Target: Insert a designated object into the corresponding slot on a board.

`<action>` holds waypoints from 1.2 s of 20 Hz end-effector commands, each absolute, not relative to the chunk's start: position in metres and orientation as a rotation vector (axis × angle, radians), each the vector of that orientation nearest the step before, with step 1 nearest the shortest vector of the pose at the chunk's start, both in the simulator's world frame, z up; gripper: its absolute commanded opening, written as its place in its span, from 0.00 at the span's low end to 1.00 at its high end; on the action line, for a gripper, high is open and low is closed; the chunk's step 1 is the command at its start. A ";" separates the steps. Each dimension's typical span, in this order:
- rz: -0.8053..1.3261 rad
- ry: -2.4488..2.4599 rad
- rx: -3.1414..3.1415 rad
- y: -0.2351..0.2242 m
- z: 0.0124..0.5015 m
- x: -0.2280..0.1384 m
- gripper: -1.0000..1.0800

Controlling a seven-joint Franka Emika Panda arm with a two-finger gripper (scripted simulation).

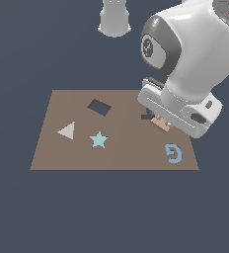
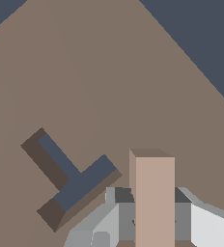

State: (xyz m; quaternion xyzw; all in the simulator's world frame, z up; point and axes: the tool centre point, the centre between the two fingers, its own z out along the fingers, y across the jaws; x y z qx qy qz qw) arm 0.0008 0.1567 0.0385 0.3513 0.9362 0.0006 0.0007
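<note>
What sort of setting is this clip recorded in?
Probably a simulated shape-sorting bench: a flat brown board with a T-shaped slot, loose pieces like the star, and a featureless dark floor.

I saw the tan T-shaped block (image 2: 154, 198) held flat between the gripper's (image 2: 152, 212) fingers, just beside the dark T-shaped slot (image 2: 68, 179) and not in it. The slot lay open in the flat brown board (image 1: 77, 153).
</note>
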 end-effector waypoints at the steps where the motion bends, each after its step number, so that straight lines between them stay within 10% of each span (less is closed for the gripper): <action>1: 0.002 2.996 0.940 0.154 0.039 -0.008 0.00; 24: 0.000 3.140 0.061 0.126 0.040 -0.045 0.00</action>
